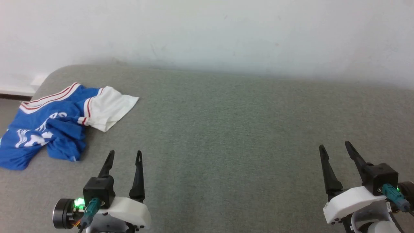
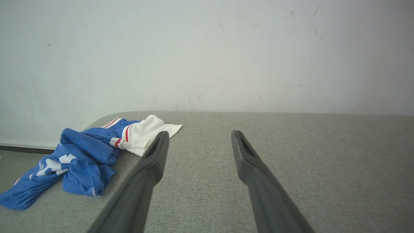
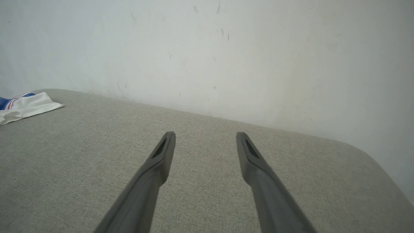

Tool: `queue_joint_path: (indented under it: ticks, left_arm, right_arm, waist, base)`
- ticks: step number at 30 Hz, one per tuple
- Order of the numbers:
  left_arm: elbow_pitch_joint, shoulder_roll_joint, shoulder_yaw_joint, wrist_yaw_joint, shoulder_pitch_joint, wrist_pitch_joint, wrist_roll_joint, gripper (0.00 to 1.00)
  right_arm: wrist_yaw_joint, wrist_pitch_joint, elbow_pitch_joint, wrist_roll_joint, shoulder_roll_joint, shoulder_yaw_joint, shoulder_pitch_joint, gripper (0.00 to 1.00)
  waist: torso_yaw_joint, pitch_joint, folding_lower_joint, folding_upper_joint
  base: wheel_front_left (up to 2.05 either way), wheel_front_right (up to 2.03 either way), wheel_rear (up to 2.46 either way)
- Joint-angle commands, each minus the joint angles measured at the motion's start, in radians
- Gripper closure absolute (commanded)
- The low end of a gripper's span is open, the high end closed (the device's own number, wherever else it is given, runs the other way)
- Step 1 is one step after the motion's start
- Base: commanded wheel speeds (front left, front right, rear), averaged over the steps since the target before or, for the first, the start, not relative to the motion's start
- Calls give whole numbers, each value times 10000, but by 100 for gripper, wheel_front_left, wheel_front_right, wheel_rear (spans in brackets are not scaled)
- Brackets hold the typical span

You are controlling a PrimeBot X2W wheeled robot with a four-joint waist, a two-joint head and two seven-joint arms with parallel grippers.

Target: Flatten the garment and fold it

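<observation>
The garment (image 1: 51, 124) is a royal-blue jersey with a white sleeve, red-and-white trim and white lettering. It lies crumpled at the far left of the grey padded table (image 1: 226, 129), partly over the left edge. The left wrist view shows the garment (image 2: 84, 158) bunched at its left. A white sleeve of the garment (image 3: 26, 106) peeks in at the left of the right wrist view. My left gripper (image 1: 125, 152) hovers open just right of and nearer than the heap, holding nothing. My right gripper (image 1: 334, 145) stands open at the lower right, far from the cloth.
A pale wall (image 1: 207, 32) runs directly behind the table. The table's rounded far-left corner (image 1: 58, 69) lies just behind the garment, with floor (image 1: 6, 110) beyond its left edge. Its rounded right corner (image 3: 372, 155) is in the right wrist view.
</observation>
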Motion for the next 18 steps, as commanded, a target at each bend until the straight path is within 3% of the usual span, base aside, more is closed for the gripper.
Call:
queue_joint_path:
  ticks: [1, 18]
  left_arm:
    - [-35, 19, -14, 79, 107, -116, -83, 0]
    - [46, 51, -93, 166, 322, -471, -118, 0]
  right_arm:
    - [-8, -103, 41, -14, 17, 23, -74, 0]
    - [-11, -314, 224, -74, 24, 240, -104, 0]
  waist:
    - [298, -9, 0, 0]
    - [1927, -122, 0, 0]
  base:
    - [0, 0, 0]
    - [-3, -3, -3]
